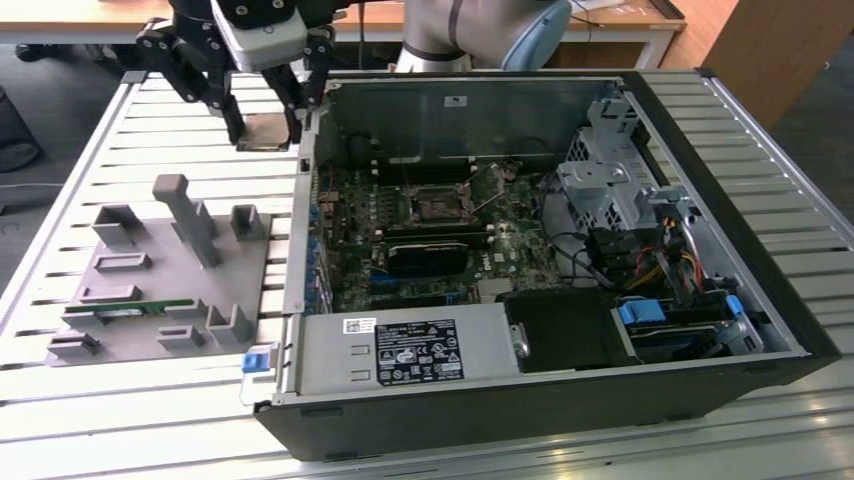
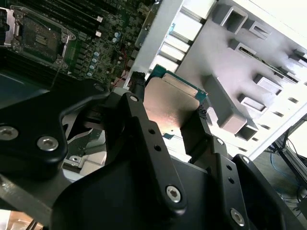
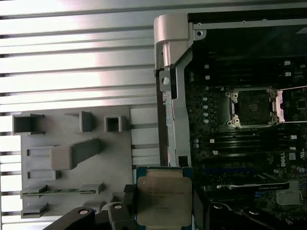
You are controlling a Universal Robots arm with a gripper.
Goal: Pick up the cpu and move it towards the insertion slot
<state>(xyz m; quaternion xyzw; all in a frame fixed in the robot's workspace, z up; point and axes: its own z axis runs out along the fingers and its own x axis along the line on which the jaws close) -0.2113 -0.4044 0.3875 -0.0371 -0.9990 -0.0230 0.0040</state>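
Silvery-grey and square, the flat metal-topped cpu [image 3: 164, 200] sits clamped between the black fingers of the arm's gripper [image 2: 175, 112], which is closed on two opposite edges of the chip; in the second wrist view its pale face [image 2: 172, 106] catches a warm glare. Relative to the open black computer case [image 1: 747, 150], the held cpu [image 1: 267, 130] hangs outside the case's wall, on the exterior view's left, above the slatted aluminium table [image 1: 80, 150] and clear of it. Inside the case lies the green motherboard [image 1: 360, 215], and on it the insertion slot [image 1: 438, 203], a small square socket with a shiny metal frame and dark centre [image 3: 253, 107]; it is well apart from the chip. Beside the case, on the exterior view's left, rests a grey plastic fixture tray [image 1: 134, 290] with upright blocks, and a long thin green memory stick [image 3: 60, 191] lies in one of its grooves.
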